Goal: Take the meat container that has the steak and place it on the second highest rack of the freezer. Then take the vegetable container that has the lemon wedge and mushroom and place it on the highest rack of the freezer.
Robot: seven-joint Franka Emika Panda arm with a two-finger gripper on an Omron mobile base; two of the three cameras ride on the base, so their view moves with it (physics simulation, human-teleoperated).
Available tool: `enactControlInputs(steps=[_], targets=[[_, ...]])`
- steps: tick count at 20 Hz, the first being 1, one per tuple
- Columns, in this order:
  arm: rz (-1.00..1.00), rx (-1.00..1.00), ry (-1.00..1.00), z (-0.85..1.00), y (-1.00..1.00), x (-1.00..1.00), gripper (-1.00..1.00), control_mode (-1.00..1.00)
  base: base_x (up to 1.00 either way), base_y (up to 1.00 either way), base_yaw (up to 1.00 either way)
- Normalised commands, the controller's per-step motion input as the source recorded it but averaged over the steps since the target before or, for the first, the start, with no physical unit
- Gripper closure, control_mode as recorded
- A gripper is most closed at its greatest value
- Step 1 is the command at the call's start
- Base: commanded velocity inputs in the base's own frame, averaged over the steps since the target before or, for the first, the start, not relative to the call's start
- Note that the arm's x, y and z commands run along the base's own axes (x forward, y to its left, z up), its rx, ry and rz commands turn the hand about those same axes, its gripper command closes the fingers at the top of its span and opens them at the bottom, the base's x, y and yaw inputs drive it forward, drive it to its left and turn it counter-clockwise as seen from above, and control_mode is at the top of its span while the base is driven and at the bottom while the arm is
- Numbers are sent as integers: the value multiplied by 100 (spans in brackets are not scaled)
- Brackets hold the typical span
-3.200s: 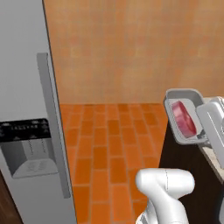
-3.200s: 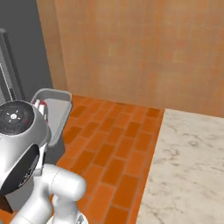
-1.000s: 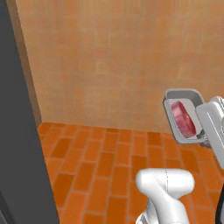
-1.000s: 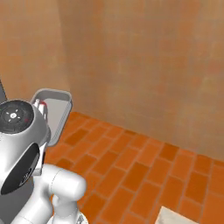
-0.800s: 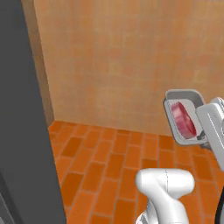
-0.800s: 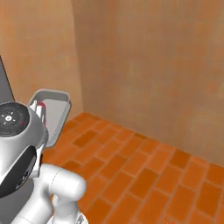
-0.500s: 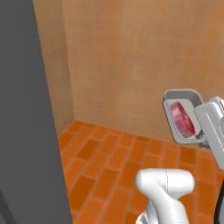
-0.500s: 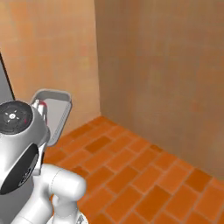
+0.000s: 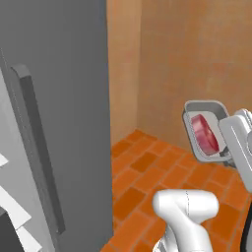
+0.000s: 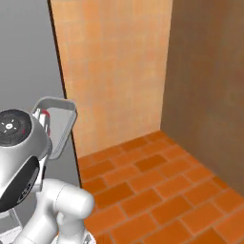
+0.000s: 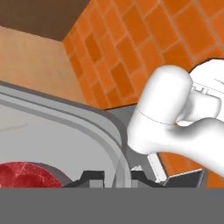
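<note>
The meat container [image 9: 204, 129], a grey oblong tray, hangs tilted on edge at the right of the left base view, with the red steak [image 9: 204, 134] lying in it. My gripper [image 9: 225, 155] is shut on its rim. In the hand view the tray's rim [image 11: 89, 127] runs between the dark fingertips [image 11: 92, 176] and the steak [image 11: 26, 175] shows at the lower left. The grey freezer [image 9: 64, 98] with its long bar handle [image 9: 39, 157] stands close at the left, white shelf edges [image 9: 12, 209] showing low down. The vegetable container is out of view.
An orange brick floor [image 10: 157, 190] spreads ahead. A tan wall [image 10: 114, 66] meets a darker brown wall [image 10: 209, 81] in a corner. The freezer's grey side [image 10: 24, 57] rises just behind the held tray [image 10: 59, 125] in the right base view.
The whole picture has swung as the base turned: the freezer's handle and shelves have come into view at the left. The tray stays fixed in the gripper.
</note>
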Motion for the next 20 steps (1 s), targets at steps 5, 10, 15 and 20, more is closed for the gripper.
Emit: enactControlInputs(steps=[5, 10, 15, 20], targets=[[0, 0, 0, 0, 0, 0, 100, 100, -15, -16, 61], [0, 0, 0, 0, 0, 0, 100, 100, -19, -10, 59], [0, 0, 0, 0, 0, 0, 100, 100, -26, -6, 55], [0, 0, 0, 0, 0, 0, 100, 100, -4, 12, 36]])
